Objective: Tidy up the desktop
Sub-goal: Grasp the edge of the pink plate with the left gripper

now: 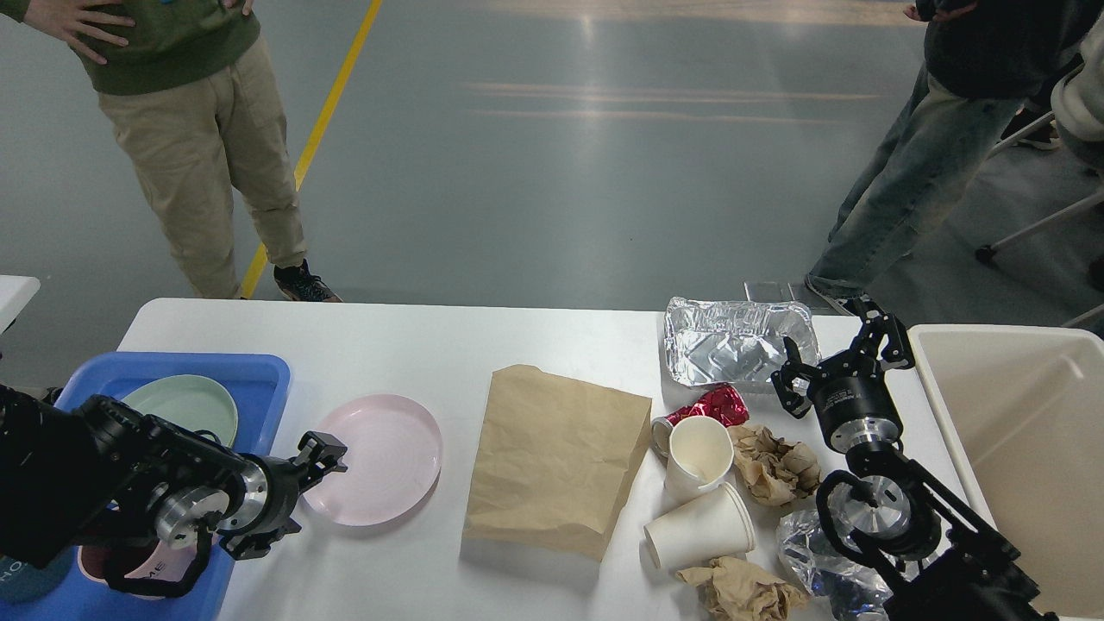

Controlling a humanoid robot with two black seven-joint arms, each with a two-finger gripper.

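On the white tabletop (414,345), crumpled brown paper (742,591) and two paper cups (699,496) are located at five o'clock. The left gripper (302,487), jaws released, is positioned at the pink plate (375,457), at seven o'clock. The right gripper (841,366), jaws released and empty, is positioned beside the foil tray (733,336), at two o'clock.

pink plate (378,457), paper bag (552,457), foil tray (733,341), blue tray (250,371)

You see a smooth matt white counter (414,336), a crinkled shiny foil tray (737,341), a flat matt brown paper bag (556,457), matt white paper cups (699,528), crumpled brown paper (776,470) and a glossy blue plastic tray (172,366).
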